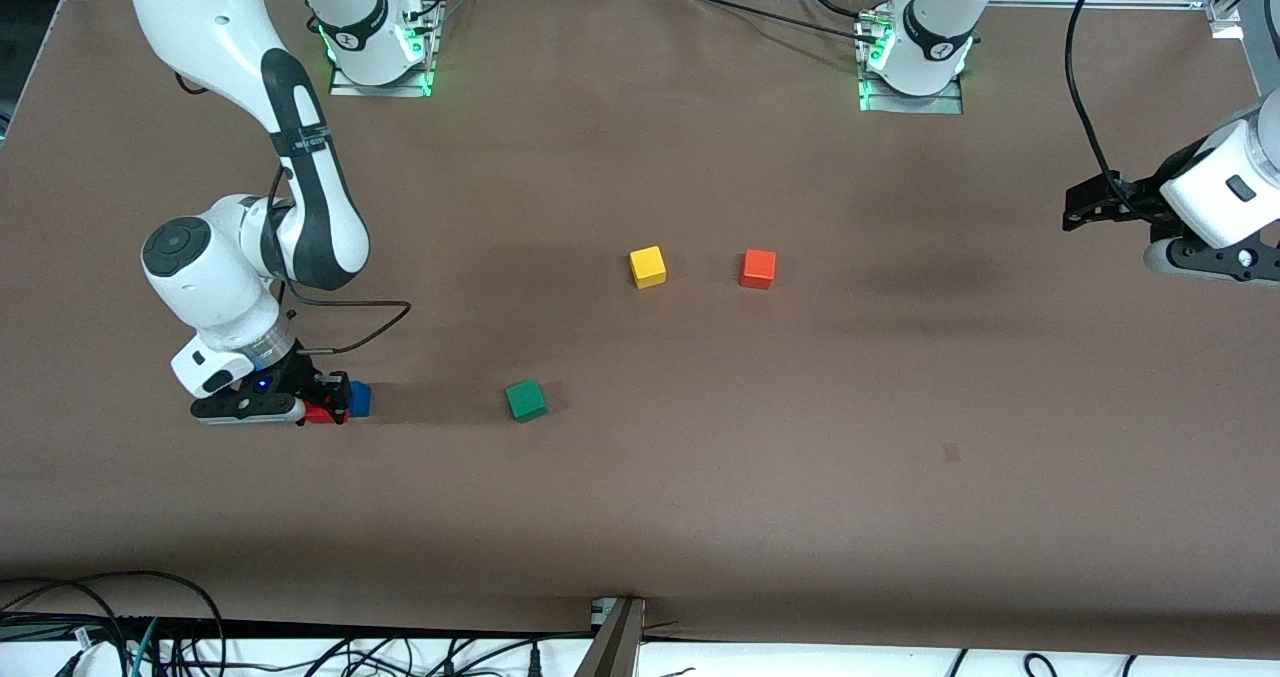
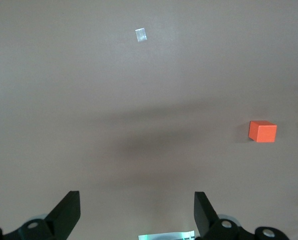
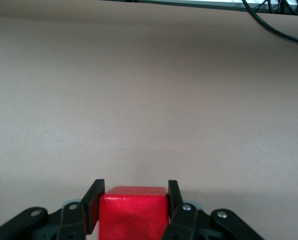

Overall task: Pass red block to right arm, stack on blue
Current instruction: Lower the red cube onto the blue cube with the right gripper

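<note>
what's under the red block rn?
The red block, clamped in the right end effector, overlaps the blue cube. Its underside is hidden; contact can't be confirmed. Left end effector waits, open.

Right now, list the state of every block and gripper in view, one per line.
red block: clamped between the right gripper's fingers, by the blue block.
blue block: on the table, nothing stacked on it.
right gripper: shut on the red block.
left gripper: open, empty, waiting above the table.
green block, yellow block, orange block: resting on the table, untouched.

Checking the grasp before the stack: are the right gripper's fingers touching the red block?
Touching. The right wrist view shows the right gripper with both fingers pressed against the red block, no gap.
</note>
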Controlling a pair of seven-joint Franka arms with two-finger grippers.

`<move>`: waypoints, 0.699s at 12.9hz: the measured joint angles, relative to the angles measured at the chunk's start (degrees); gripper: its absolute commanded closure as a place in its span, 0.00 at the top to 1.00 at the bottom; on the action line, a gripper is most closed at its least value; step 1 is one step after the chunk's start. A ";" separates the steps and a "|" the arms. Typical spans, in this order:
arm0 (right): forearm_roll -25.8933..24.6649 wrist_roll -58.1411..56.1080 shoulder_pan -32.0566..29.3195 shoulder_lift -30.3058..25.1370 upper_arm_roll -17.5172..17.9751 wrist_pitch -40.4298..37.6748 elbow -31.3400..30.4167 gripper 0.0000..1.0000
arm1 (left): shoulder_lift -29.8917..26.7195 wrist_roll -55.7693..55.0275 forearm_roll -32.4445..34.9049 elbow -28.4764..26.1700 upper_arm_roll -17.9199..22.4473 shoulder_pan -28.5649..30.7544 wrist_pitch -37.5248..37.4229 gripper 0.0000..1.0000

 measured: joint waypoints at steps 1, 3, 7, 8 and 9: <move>0.00 -0.42 -0.30 0.02 0.11 0.00 0.11 0.15 | 0.00 0.00 0.00 0.00 0.01 0.02 0.00 1.00; 0.10 -0.61 -0.61 0.02 0.26 -0.01 0.29 0.15 | 0.14 0.00 0.00 -0.02 0.04 0.08 0.00 1.00; 0.93 -0.88 -0.63 0.03 1.29 -0.11 0.33 0.15 | 0.65 0.00 0.00 -0.02 0.04 0.12 0.00 1.00; 0.95 -1.27 -0.63 0.04 1.43 -0.20 0.34 0.15 | 0.66 0.00 0.00 -0.02 0.05 0.13 0.00 1.00; 0.99 -1.78 -0.67 0.05 1.46 -0.34 0.33 0.15 | 0.66 0.00 0.00 -0.02 0.05 0.13 0.00 1.00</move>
